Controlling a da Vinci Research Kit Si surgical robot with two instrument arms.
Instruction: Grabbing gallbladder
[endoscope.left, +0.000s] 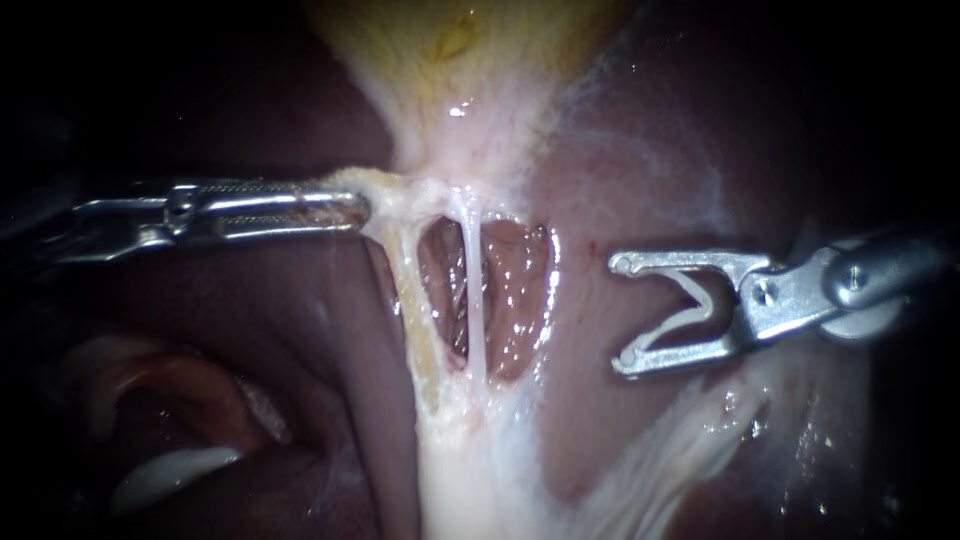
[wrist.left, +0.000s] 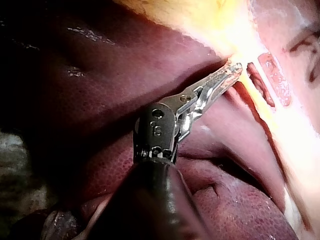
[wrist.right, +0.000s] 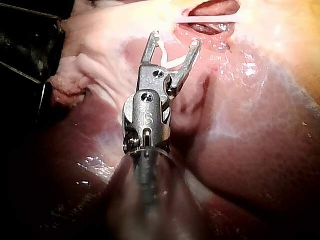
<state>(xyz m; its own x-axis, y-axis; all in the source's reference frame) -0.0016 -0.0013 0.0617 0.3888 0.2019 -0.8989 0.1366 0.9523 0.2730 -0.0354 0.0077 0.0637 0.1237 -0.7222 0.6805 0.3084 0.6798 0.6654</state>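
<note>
Two instruments are at work over a broad field of dark red liver (endoscope.left: 280, 330), which fills most of the view around both. Just past the tip of the left instrument (endoscope.left: 360, 208), up and away, sits the gallbladder (endoscope.left: 450, 45). It is yellowish and narrows down into pale tissue (endoscope.left: 425, 195) right at that tip. Between the two sets of jaws a window (endoscope.left: 515, 290) opens in the tissue. A thin white tube (endoscope.left: 474, 300) crosses it, with a thicker yellowish tube (endoscope.left: 415, 320) on the side nearer the left instrument. Left jaws: pressed almost together, clamped on the edge of that pale tissue, which peaks toward them. Right instrument (endoscope.left: 621, 312): jaws gaping wide, mouth facing the window, gripping no tissue, liver behind them. A small bent strip (endoscope.left: 703, 300), pale, sits deep in their throat.
</note>
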